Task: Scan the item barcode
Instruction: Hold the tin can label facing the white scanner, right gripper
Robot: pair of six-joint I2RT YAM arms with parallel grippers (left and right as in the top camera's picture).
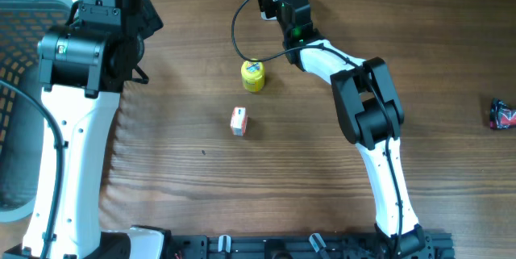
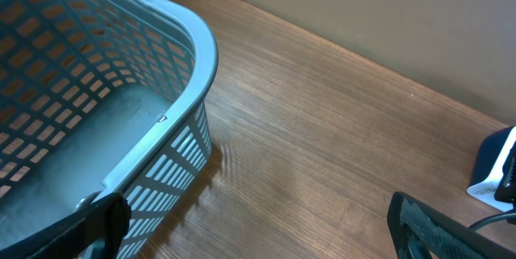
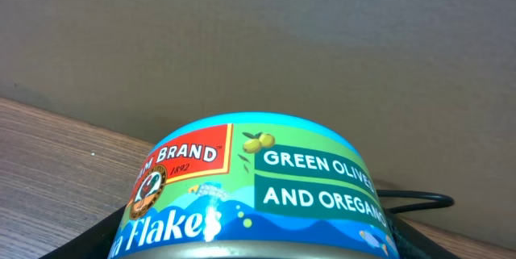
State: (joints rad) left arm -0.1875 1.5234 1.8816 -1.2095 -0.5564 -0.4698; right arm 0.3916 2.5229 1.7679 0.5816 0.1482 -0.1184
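The right arm reached to the far edge of the table (image 1: 201, 178), where the right gripper (image 3: 266, 241) was clamped across the width of the tuna can (image 3: 258, 186). The dark fingers (image 3: 121, 228) bore on opposite sides of its wall. The can sat directly between the jaws, touching both. Its short cylinder axis ran upward in the wrist view, and the printed label faced the wrist camera with its lettering upright. No barcode showed on the visible face, so the judgement was that the code lay on the hidden side or an end, and that the coming move turned on rotating that face toward the reader. A black cable (image 1: 235, 29) looped from the same far edge. A blue-and-white device (image 2: 493, 166) at the margin of the left wrist view may have been the scanner, though this could not be told. The left gripper (image 2: 270, 228) hung fully spread and empty beside the basket (image 2: 193, 41), well apart from the can. The right arm was therefore the nearer. A yellow container (image 1: 252, 75) and a small box (image 1: 239, 120) lay mid-table.
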